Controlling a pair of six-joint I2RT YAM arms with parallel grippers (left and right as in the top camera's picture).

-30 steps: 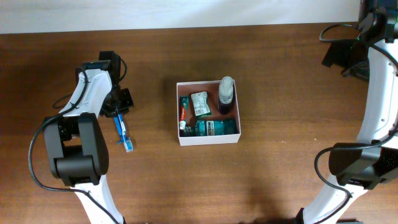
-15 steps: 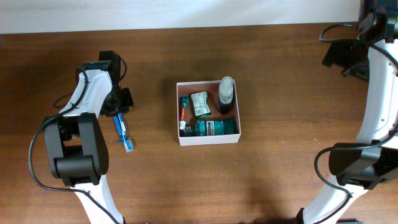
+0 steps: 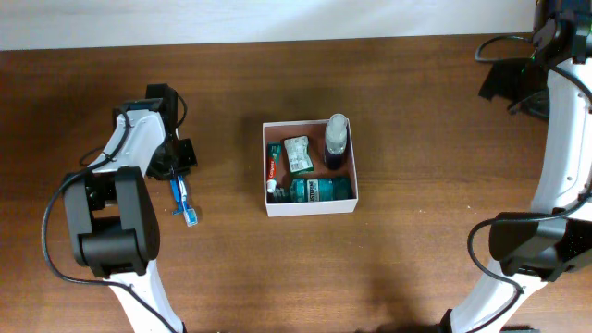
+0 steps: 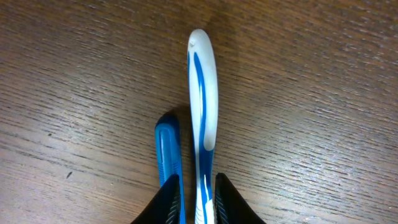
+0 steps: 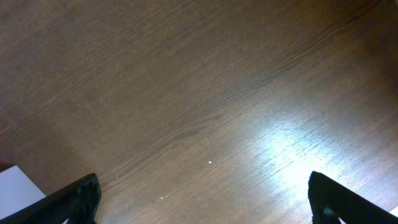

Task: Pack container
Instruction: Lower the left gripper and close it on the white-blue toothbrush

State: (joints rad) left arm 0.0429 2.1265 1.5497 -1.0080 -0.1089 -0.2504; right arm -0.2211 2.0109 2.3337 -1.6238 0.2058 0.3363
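Observation:
The container (image 3: 310, 209), a shallow white-walled box with a reddish inside, sits mid-table. It holds a red toothpaste tube (image 3: 273, 163), a green-and-white packet (image 3: 296, 153), a dark bottle with a grey cap (image 3: 337, 141) and a teal bottle (image 3: 319, 191). A blue-and-white toothbrush (image 3: 182, 197) lies on the table to its left. In the left wrist view, the toothbrush handle (image 4: 203, 93) runs away from my left gripper (image 4: 199, 202), whose jaws are slightly open around it. A blue part (image 4: 166, 146) lies beside the handle. My right gripper (image 5: 208, 205) is wide open and empty over bare wood.
The right arm (image 3: 564, 139) stands along the table's right edge, and its gripper (image 3: 507, 85) is at the far right corner. The left arm's base (image 3: 111, 236) is at the front left. A pale wall runs behind the table's far edge.
My left gripper has shifted slightly toward the front of the table, over the toothbrush. The toothbrush, the container and the right arm have not moved.

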